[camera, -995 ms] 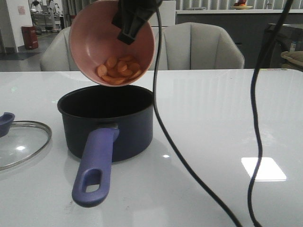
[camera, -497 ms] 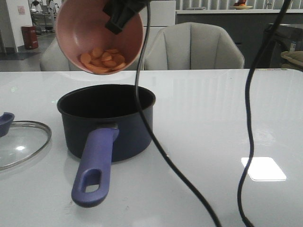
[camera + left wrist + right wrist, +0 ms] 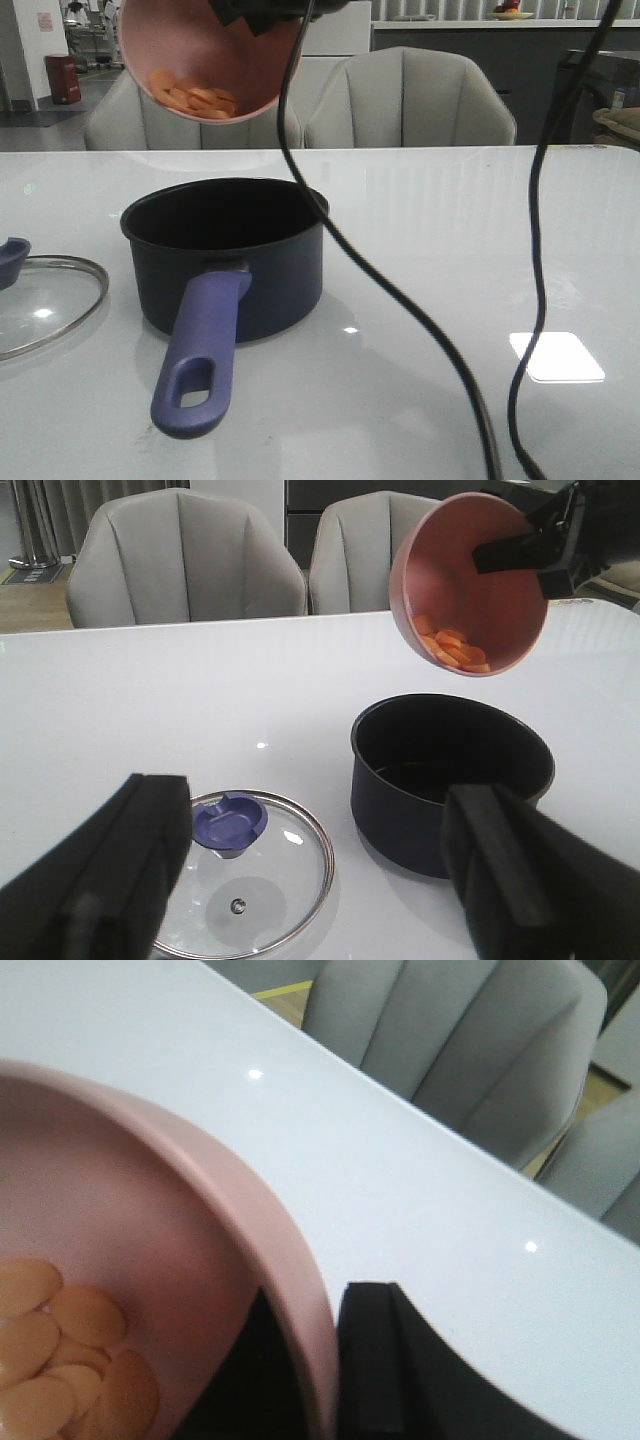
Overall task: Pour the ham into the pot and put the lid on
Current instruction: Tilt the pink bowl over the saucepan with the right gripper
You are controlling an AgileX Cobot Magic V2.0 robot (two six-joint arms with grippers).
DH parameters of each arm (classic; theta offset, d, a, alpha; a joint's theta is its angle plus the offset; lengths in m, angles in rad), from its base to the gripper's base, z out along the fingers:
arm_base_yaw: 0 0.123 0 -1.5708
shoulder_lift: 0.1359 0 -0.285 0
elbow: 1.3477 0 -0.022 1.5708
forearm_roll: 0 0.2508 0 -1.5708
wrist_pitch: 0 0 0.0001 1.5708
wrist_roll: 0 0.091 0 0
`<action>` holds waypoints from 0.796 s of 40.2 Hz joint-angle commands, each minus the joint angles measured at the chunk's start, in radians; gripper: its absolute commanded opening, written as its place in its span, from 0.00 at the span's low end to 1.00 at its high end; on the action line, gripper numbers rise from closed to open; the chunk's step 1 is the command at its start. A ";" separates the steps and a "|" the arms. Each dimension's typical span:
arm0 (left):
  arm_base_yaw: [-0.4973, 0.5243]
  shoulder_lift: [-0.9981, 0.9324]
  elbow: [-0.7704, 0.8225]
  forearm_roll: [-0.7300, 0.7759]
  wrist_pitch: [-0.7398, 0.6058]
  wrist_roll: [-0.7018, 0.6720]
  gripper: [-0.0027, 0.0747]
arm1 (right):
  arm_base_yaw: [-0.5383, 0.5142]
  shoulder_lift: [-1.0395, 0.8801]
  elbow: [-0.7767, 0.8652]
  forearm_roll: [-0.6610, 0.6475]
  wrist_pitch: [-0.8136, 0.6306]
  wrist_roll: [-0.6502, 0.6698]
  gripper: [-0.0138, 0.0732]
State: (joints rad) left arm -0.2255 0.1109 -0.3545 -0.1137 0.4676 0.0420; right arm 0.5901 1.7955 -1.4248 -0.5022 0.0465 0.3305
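The pot [image 3: 235, 265] stands on the white table with its purple-blue handle [image 3: 198, 352] towards the front; it looks empty inside and also shows in the left wrist view [image 3: 450, 780]. My right gripper [image 3: 262, 12] is shut on the rim of a pink bowl [image 3: 205, 50] and holds it tilted, high above the pot's far left side. The ham [image 3: 192, 98] lies inside the bowl [image 3: 240, 1210]. The lid [image 3: 250, 880] lies flat left of the pot, knob [image 3: 230, 822] up. My left gripper [image 3: 320, 800] is open and empty above the lid.
Two grey chairs [image 3: 410, 95] stand behind the table's far edge. Black cables [image 3: 535, 250] hang down in front of the table's right half. A bright light patch [image 3: 556, 357] lies on the table at the right.
The right gripper has carried the pink bowl up and to the left, away from the pot's rim. The ham has stayed in the bowl. Pot and lid have not moved.
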 commanded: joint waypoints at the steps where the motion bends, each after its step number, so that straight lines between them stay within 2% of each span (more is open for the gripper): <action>1: -0.008 0.011 -0.027 -0.005 -0.077 -0.001 0.76 | -0.008 -0.054 -0.029 0.004 -0.046 0.159 0.32; 8: -0.008 0.011 -0.027 -0.005 -0.077 -0.001 0.76 | -0.008 -0.046 -0.016 -0.015 -0.029 0.288 0.32; 13: -0.008 0.011 -0.027 -0.005 -0.077 -0.001 0.76 | -0.008 -0.042 0.049 -0.052 -0.169 0.291 0.32; 20: -0.008 0.011 -0.027 -0.005 -0.077 -0.001 0.76 | -0.050 -0.042 0.164 -0.030 -0.376 0.287 0.32; 26: -0.008 0.011 -0.027 -0.005 -0.077 -0.001 0.76 | -0.094 -0.046 0.175 0.046 -0.364 0.287 0.32; 32: -0.008 0.011 -0.027 -0.005 -0.077 -0.001 0.76 | -0.092 -0.067 0.175 0.051 -0.318 0.272 0.32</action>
State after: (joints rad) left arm -0.2255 0.1109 -0.3545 -0.1137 0.4676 0.0420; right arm 0.4972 1.8040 -1.2241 -0.4670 -0.2131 0.6138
